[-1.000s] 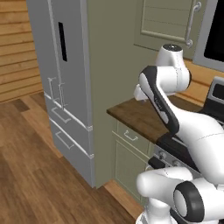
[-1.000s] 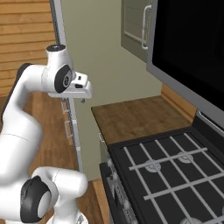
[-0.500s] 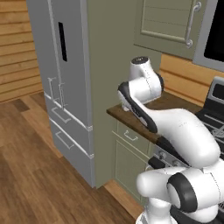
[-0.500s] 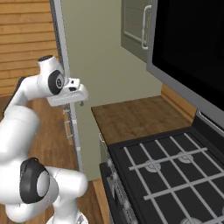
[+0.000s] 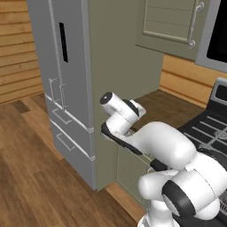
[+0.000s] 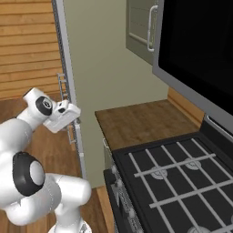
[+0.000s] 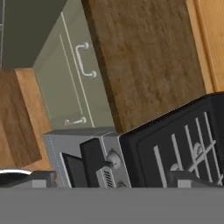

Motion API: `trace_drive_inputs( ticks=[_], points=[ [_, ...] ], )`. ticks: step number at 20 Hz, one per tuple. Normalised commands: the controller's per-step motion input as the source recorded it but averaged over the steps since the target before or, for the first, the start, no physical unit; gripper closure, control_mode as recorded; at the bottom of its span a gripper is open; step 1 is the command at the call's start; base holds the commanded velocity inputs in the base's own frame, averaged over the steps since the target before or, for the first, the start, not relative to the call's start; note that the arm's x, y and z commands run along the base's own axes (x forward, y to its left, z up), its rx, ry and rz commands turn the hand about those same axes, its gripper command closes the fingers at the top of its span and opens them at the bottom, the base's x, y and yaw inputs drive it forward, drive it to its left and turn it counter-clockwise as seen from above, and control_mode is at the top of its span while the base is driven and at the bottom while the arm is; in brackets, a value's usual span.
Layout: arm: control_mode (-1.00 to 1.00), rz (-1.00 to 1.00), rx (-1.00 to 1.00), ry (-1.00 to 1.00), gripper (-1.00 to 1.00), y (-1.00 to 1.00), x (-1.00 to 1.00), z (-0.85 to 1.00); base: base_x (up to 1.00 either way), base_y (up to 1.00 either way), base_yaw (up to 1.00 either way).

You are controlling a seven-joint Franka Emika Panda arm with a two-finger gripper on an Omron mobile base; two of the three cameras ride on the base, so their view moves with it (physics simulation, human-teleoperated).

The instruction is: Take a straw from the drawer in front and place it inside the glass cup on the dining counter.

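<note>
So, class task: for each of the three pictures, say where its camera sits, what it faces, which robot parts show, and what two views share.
Left base view: behind the arm's left, facing the tall grey steel fridge; white arm at lower right.
Right base view: behind its right, facing the black grated stove top; arm at lower left.
Hand view: on the hand, looking down at the sage-green drawer; dark fingertips.
Shared: the brown wood-grain countertop, in all three.

This was a home kitchen, shown by a tall steel fridge (image 5: 66,88), sage-green cupboards (image 5: 173,22) above a brown wood countertop (image 6: 136,123), a black stove (image 6: 182,177) with grates and knobs, a green drawer (image 7: 72,72) with a silver handle, and plank flooring (image 5: 31,177).
</note>
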Motion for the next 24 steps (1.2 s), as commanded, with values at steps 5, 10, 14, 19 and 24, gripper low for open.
trace_drive_inputs(
  ticks=[5, 10, 14, 19, 24],
  points=[
    [-1.0, 0.0, -0.25, 0.1, -1.0, 0.06, 0.25, -0.91, 0.0, 0.0, 0.0],
    [-1.0, 0.0, -0.21, 0.02, -1.0, -0.01, 0.27, -0.71, 0.0, 0.0, 0.0],
    [-1.0, 0.0, -0.2, 0.0, -1.0, -0.06, 0.49, -0.6, 0.0, 0.0, 0.0],
    [-1.0, 0.0, -0.17, 0.0, -1.0, -0.15, 0.52, -0.52, 0.0, 0.0, 0.0],
    [-1.0, 0.0, -0.11, 0.0, -1.0, -0.12, 0.66, -0.5, 0.0, 0.0, 0.0]
  ],
)
